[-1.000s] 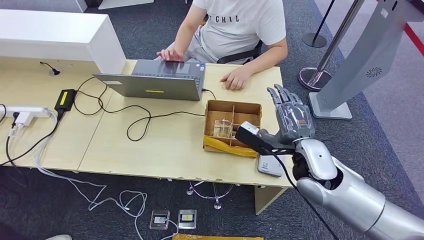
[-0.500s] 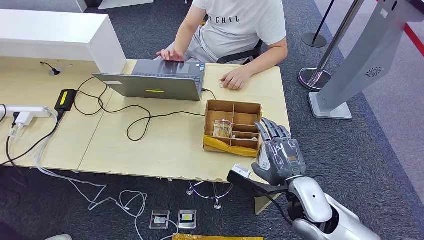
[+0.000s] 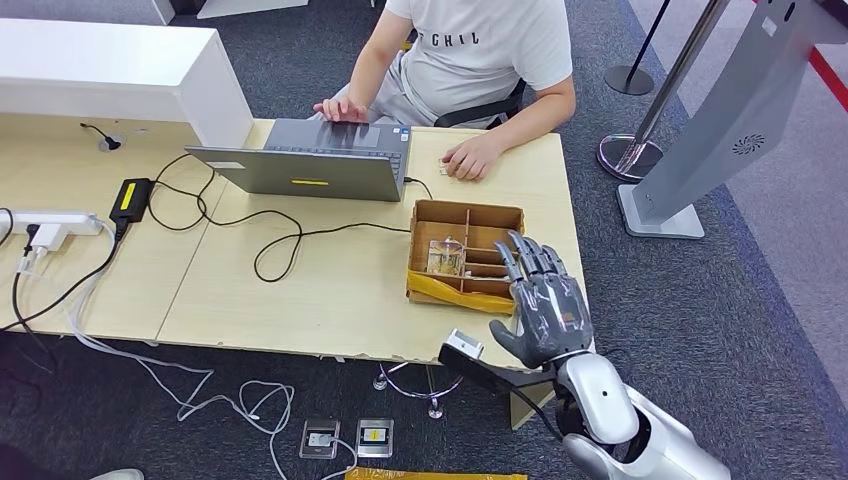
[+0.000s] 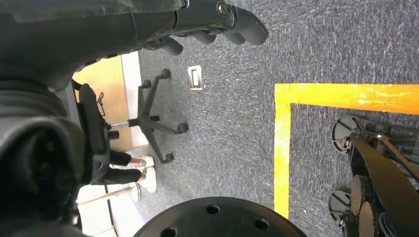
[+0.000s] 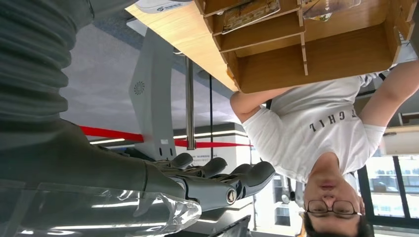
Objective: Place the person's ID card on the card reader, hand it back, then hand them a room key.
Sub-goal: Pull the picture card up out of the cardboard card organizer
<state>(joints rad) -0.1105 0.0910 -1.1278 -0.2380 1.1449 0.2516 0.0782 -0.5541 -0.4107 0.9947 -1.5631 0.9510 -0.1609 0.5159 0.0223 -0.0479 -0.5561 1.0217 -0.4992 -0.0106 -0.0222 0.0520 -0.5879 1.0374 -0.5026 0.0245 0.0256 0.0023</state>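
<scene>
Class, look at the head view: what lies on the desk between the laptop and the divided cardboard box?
In the head view, a looping black cable crosses bare desktop between the laptop and the cardboard box.

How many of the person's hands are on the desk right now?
2: one hand rests on the laptop, the other hand lies on the desk beside it, beyond the cardboard box.
</scene>
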